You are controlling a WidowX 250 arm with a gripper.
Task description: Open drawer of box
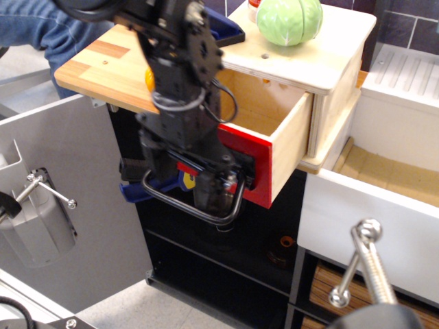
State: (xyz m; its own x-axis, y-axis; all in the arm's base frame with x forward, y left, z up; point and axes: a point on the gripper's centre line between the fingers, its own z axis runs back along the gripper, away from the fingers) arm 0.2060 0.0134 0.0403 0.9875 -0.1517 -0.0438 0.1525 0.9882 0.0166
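The cream plywood box (329, 65) stands on the wooden counter (103, 65). Its drawer (288, 140) is pulled well out toward the front left, and the plywood side and the empty inside show. The glossy red front panel (248, 171) hangs past the counter edge. The small black handle (188, 208) on the panel is mostly hidden by the arm. My gripper (209, 179) sits over the handle against the red front and is shut on it. The black arm hides the fingers and the mounting plate.
A green cabbage (289, 19) sits on the box top. An orange pumpkin (149, 79) is mostly behind the arm. A blue clamp (140, 192) hangs under the counter. The bigger white drawer (370, 205) stands open at the right. A grey cabinet door (62, 199) is open at the left.
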